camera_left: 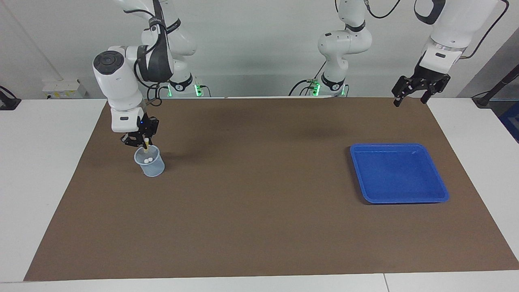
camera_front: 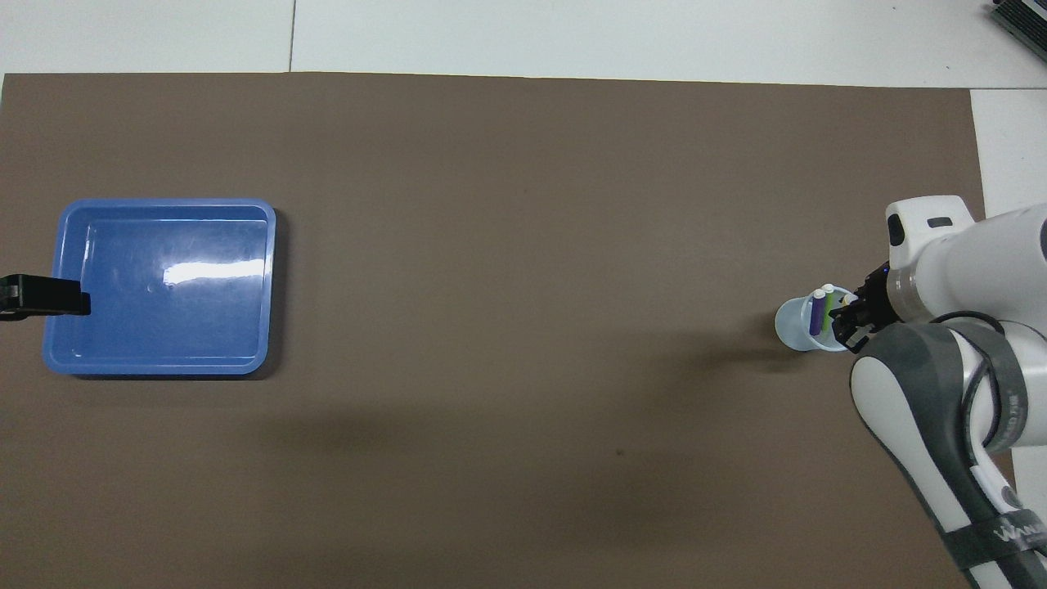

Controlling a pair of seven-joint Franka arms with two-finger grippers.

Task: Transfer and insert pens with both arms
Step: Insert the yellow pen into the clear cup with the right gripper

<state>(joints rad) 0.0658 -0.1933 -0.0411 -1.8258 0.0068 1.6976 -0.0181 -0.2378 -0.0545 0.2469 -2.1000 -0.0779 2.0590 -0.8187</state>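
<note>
Yellow pen (camera_left: 145, 142) clamped in the right gripper (camera_left: 140, 142), its tip dipping into the clear cup (camera_left: 150, 162) where the purple pen (camera_front: 816, 312) and green pen (camera_front: 828, 304) already stand. Toward the left arm's end of the brown-matted desk (camera_left: 259, 227), a blue tray (camera_left: 440, 190); over the mat's corner, the left gripper (camera_left: 415, 95) waits, jaws apart.

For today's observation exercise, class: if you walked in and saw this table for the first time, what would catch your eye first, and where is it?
First, the bright blue tray lying bare on the brown mat toward the left arm's end. Next, the right hand at the other end, shut on a yellow pen it holds upright over the rim of a clear cup, where a purple pen and a green pen already stand. The left hand waits open in the air.
</note>
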